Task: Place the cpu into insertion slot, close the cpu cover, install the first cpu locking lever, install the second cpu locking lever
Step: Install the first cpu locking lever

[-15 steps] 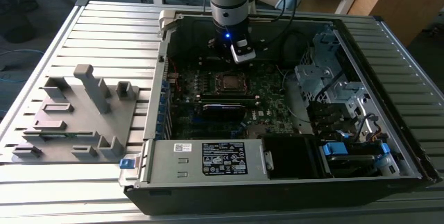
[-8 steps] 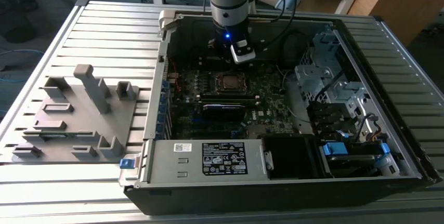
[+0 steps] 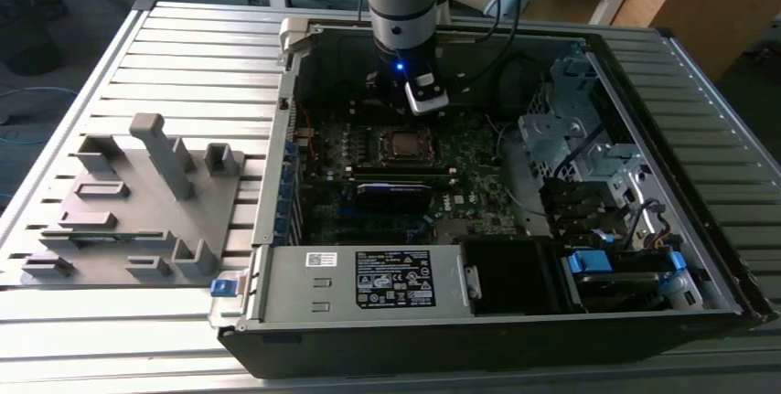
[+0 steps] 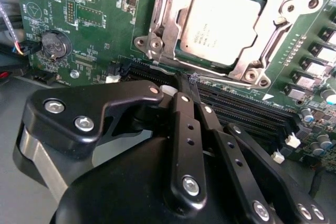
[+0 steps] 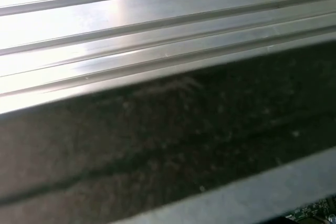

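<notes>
The cpu [image 4: 220, 24], a silver-grey square, lies seated in the insertion slot, which is mostly hidden under it. The cpu cover [image 4: 157, 22], a silver frame plate, lies flat around the chip's edges. In the exterior view the socket with the cpu [image 3: 403, 144] sits mid-board inside the open computer case. My gripper [image 4: 188, 80] hovers just off one side of the socket, over the long black memory slots [image 4: 252, 106]. Its black fingers [image 4: 181, 114] are pressed together with nothing between them. The exterior view puts the gripper [image 3: 425, 106] just behind the socket.
A grey labelled power-supply box [image 3: 366, 280] fills the case's near side. A metal drive cage [image 3: 573, 138] stands at the exterior view's right, with cables beside it. A grey fixture [image 3: 134, 202] lies outside the case on the slatted table [image 5: 157, 14]. A coin battery [image 4: 52, 45] sits on the board.
</notes>
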Robot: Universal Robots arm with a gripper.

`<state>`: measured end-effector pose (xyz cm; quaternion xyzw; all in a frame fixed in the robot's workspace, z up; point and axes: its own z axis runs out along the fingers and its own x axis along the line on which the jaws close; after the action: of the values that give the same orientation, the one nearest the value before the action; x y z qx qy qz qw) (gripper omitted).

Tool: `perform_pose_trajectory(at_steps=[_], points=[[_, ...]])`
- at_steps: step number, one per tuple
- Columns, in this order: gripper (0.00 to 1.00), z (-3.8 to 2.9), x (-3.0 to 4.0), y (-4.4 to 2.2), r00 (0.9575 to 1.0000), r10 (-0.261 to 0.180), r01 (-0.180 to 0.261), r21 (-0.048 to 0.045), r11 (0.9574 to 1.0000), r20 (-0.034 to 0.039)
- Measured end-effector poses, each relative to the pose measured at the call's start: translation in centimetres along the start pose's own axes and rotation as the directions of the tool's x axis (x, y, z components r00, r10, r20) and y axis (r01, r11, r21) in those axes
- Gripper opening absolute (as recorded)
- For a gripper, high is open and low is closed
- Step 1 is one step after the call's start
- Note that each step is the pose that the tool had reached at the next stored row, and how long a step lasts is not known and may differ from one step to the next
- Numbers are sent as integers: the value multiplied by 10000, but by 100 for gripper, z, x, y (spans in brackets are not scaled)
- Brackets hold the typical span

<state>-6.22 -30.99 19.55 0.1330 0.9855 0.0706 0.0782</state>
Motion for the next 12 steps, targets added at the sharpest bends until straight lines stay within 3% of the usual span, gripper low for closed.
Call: perform_pose_trajectory(at_steps=[4,12], points=[[10,12,1,-2,10000,-15,15,84,10000,19],[10,-7,-1,1,10000,-16,16,85,10000,23]])
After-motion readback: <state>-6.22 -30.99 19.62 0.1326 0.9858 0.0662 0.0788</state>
